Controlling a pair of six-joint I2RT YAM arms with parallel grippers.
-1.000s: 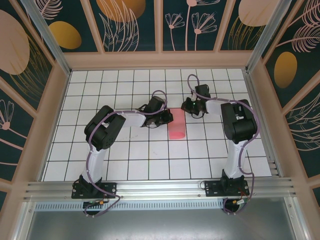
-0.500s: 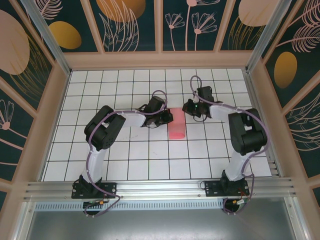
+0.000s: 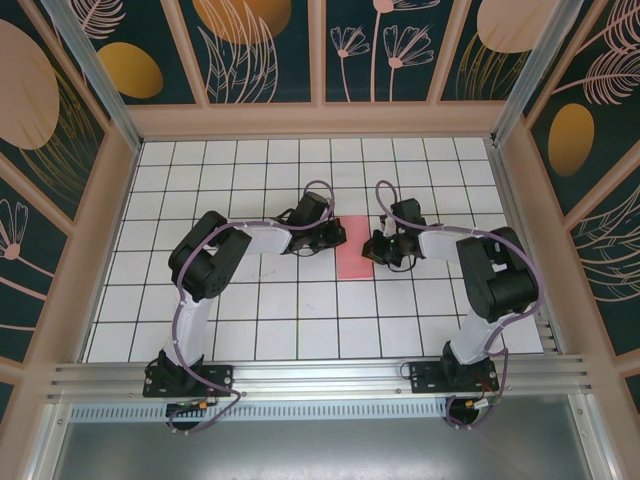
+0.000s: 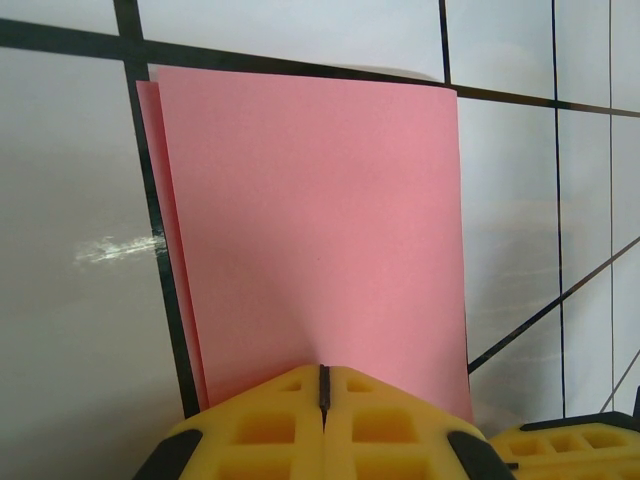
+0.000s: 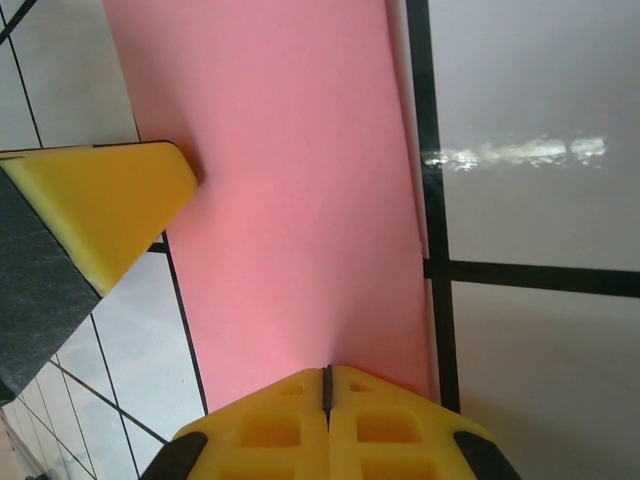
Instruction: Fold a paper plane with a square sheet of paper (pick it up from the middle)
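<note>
A table (image 3: 250, 300) of white tiles ruled with black grid lines is seen from above, across the middle of the frame. It is enclosed by pale wood-coloured framing (image 3: 320, 120) and by dark teal wall panels (image 3: 270, 50) painted with pale flower outlines and orange ovals. An aluminium rail (image 3: 320, 378) runs along the lower part of the frame, where the two arm bases are bolted.

The square sheet of paper (image 3: 352, 262) (pink-red, plain, folded over on itself into a narrow upright strip) is laid flat just right of the table's centre. The left gripper (image 3: 340, 238) is set at the strip's upper left edge and the right gripper (image 3: 372, 250) at its right edge, so the two face each other across the paper.

In the left wrist view, the yellow pads (image 4: 270, 425) are pressed together at bottom centre, with a thin dark seam between them. Their tips are placed on the paper's face. The paper fills the middle of the frame, and a second layer shows along its left side. A streak of glare is seen on the glossy tile at the left.

In the right wrist view, that gripper's pads (image 5: 270, 420) are likewise pressed together at bottom centre, touching the paper. A yellow finger (image 5: 100, 200) of the left gripper is seen at middle left, touching the paper's edge.
</note>
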